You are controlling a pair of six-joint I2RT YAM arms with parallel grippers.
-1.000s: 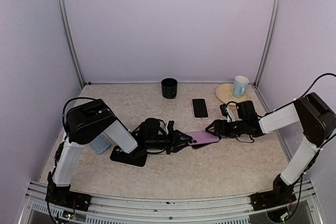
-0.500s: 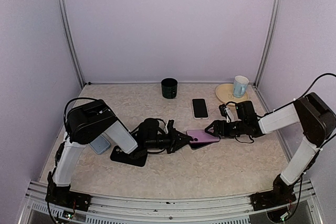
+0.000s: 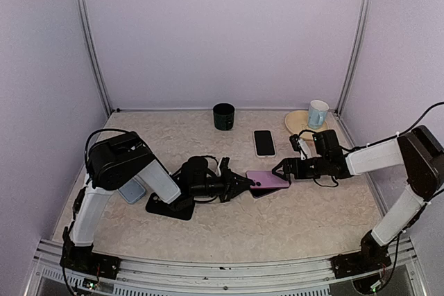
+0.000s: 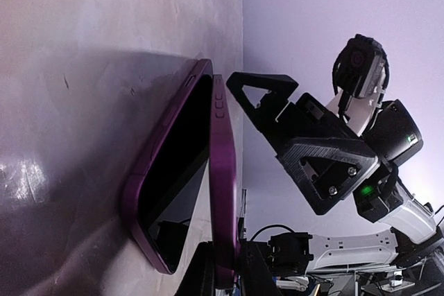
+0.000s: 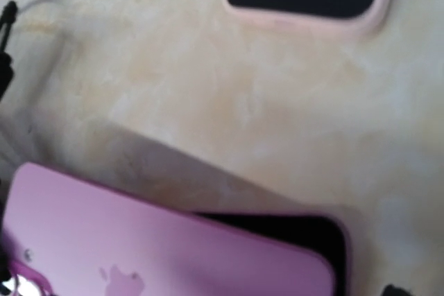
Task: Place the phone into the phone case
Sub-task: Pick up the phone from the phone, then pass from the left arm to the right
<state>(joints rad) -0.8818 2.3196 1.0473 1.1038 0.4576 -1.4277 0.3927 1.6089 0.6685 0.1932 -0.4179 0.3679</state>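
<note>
At frame centre, the left gripper (image 3: pixel 241 184) pinches the purple phone (image 3: pixel 267 179), tilted over the phone case (image 4: pixel 163 171) beneath it, while the right gripper (image 3: pixel 280 169) gapes wide alongside; pressing down misaligned could skid the unheld case.

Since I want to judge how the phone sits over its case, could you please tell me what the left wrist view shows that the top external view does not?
Only the left wrist view: a wedge-shaped gap between the purple phone and the purple case lying under it, with the case's dark inside exposed. Only the top external view: the black cup, the mug and the blue item beside the left arm. Both: the left claw shut on one end of the phone, the right claw open at the other.
</note>
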